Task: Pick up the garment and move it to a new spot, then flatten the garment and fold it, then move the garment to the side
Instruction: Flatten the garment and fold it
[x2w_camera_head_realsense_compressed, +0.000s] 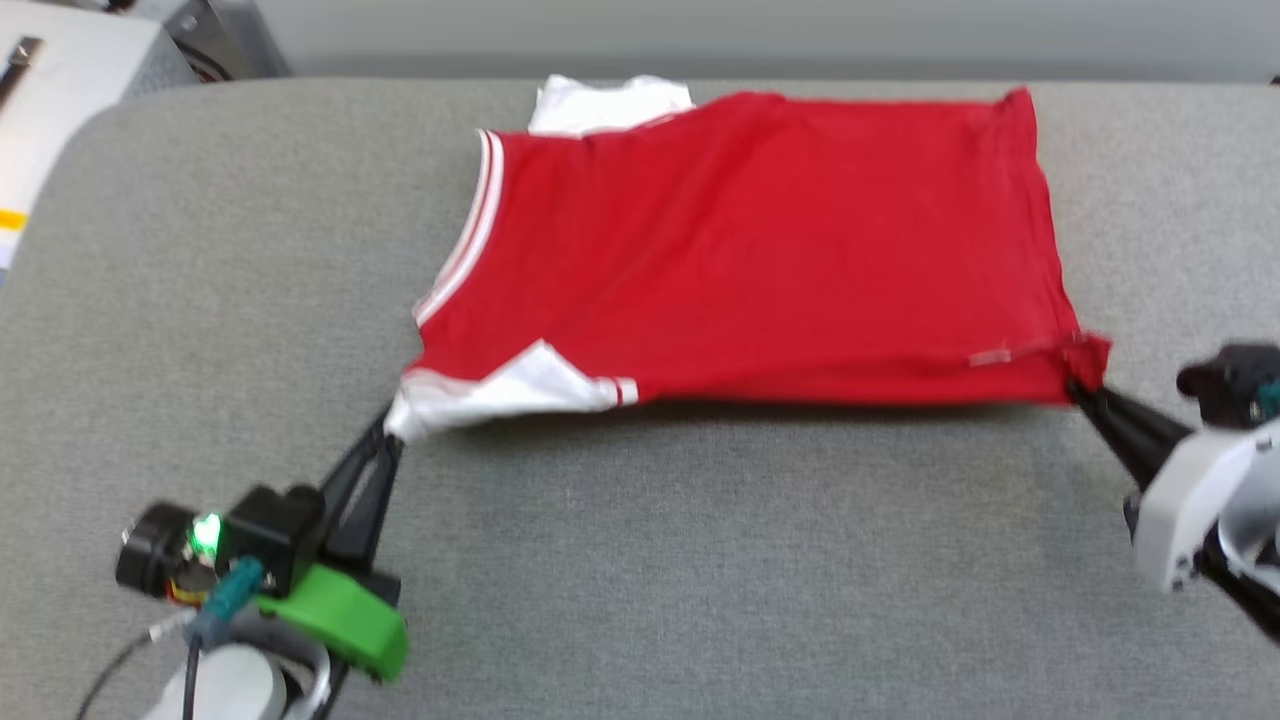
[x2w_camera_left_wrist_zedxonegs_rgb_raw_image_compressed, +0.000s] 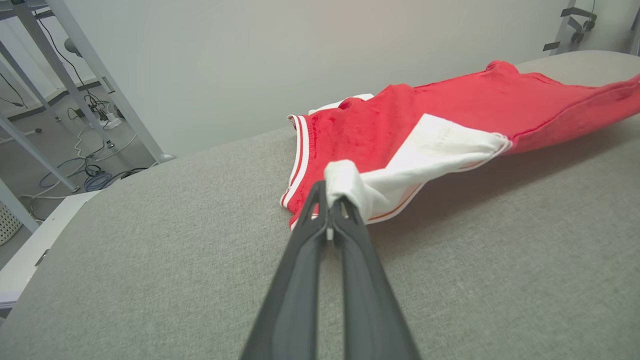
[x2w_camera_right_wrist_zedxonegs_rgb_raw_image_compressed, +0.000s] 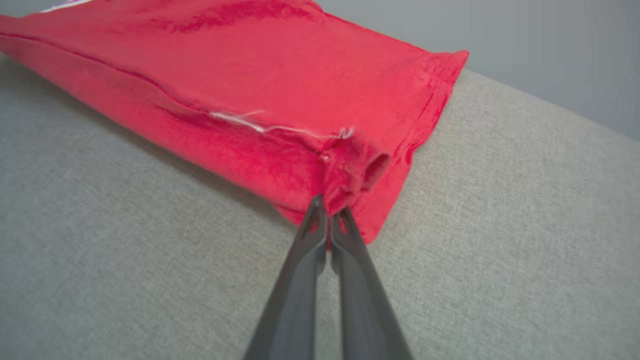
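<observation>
Stretching left-right across the wide grey fabric tabletop (x2w_camera_head_realsense_compressed: 650, 560), the red soft-fabric jersey (x2w_camera_head_realsense_compressed: 760, 250) has its lower corners clamped by the left gripper (x2w_camera_head_realsense_compressed: 395, 430) and the right gripper (x2w_camera_head_realsense_compressed: 1078, 388).

Bright, even indoor light. A soft shadow lies beneath the near edge of the shirt (x2w_camera_head_realsense_compressed: 750, 240). The head view is slightly blurred.

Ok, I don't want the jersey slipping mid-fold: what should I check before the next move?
1. Left gripper shut on the garment at its near sleeve: ok.
2. Right gripper shut on the hem corner: ok.
3. Near edge lifted off the grey surface: ok.
4. Far sleeve tucked in: not ok, it sticks out past the red body.
5. Layers aligned underneath: cannot tell.
</observation>
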